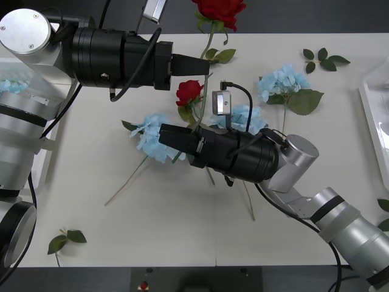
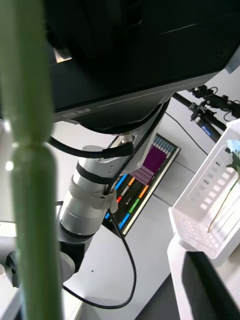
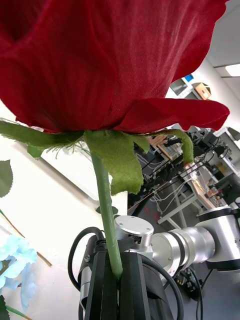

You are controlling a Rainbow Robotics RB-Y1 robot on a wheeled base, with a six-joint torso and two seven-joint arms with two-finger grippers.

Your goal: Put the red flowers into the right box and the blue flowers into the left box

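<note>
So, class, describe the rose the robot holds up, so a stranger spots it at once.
Find the far edge of the white table. The red rose there tops a stem gripped by the left pincer; the other rose sits lower, beside blue flowers.

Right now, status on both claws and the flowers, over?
Right claw closing on red rose stem, over table centre. Left claw shut on a rose stem. Blue flowers lie under the right arm.

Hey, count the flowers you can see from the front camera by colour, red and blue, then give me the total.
Red flowers: 2
Blue flowers: 4
Total: 6
</note>
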